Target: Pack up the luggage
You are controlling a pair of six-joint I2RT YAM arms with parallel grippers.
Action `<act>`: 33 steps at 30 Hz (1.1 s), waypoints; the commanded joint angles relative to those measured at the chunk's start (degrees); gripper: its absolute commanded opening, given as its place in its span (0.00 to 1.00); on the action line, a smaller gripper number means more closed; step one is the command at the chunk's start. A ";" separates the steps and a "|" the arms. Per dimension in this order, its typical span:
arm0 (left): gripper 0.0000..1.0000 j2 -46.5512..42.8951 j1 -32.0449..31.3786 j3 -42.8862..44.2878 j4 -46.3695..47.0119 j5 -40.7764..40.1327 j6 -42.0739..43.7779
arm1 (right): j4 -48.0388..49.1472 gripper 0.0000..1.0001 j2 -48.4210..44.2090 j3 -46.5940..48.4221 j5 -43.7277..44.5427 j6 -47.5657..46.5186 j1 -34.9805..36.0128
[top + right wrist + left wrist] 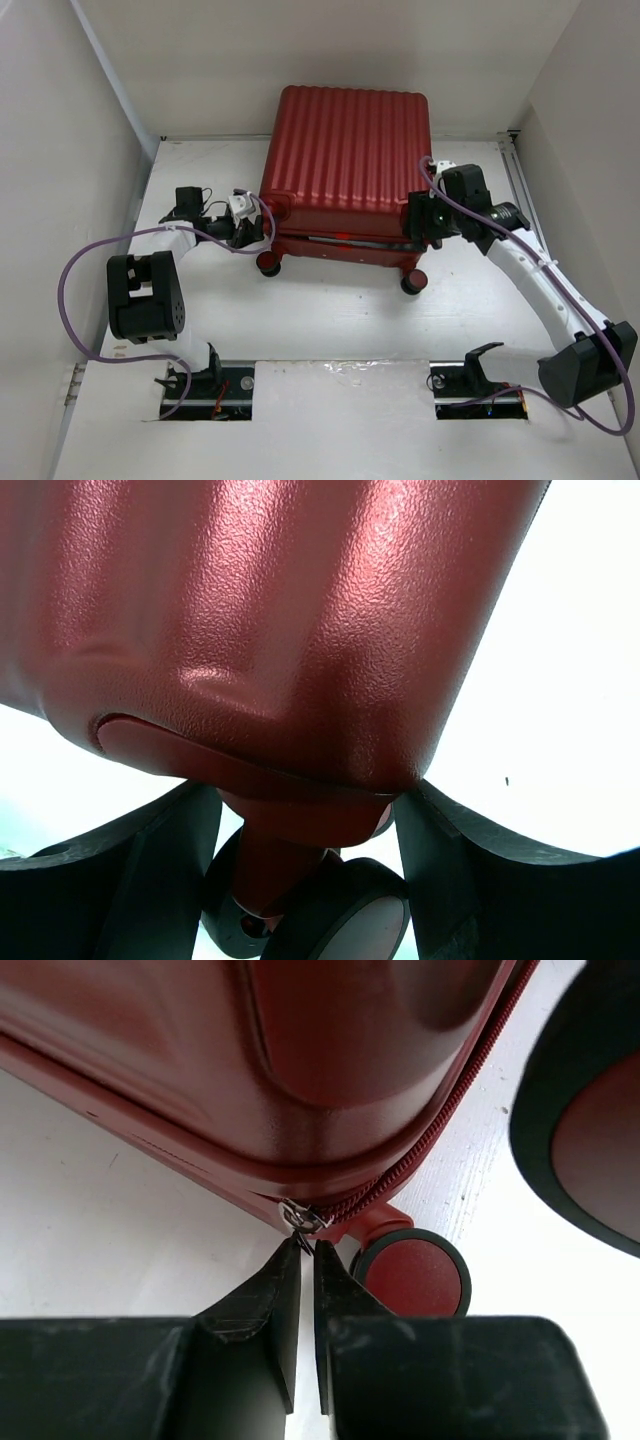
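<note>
White-walled table (330,330): the luggage (345,170) lies shut. The left gripper (307,1250) pinches its zipper pull (300,1219) to zip; the right gripper (305,810), spread wide, braces a wheel corner.

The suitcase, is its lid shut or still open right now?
Shut: the red suitcase lies flat with its two shells together, and the left end effector pinches the zipper pull at the seam.
</note>
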 commanded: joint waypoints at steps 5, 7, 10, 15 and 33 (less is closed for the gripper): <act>0.32 -2.43 0.25 1.93 -2.33 1.30 3.84 | 3.06 0.00 -4.78 -0.41 -9.73 0.16 2.38; 0.48 -2.95 0.25 1.93 -2.37 1.83 5.72 | 3.06 0.00 -5.30 -0.42 -9.72 0.16 2.38; 0.54 -2.96 -0.53 1.93 3.26 1.83 -0.17 | 3.06 0.00 -5.83 -0.95 -9.72 0.16 2.38; 0.56 -2.96 -1.94 0.79 12.21 0.68 -5.78 | 2.53 0.00 -6.36 -0.95 -9.20 0.16 2.38; 0.00 -2.43 -1.94 7.82 -15.90 3.32 16.36 | 2.53 0.00 -8.46 -3.06 -8.67 0.68 2.38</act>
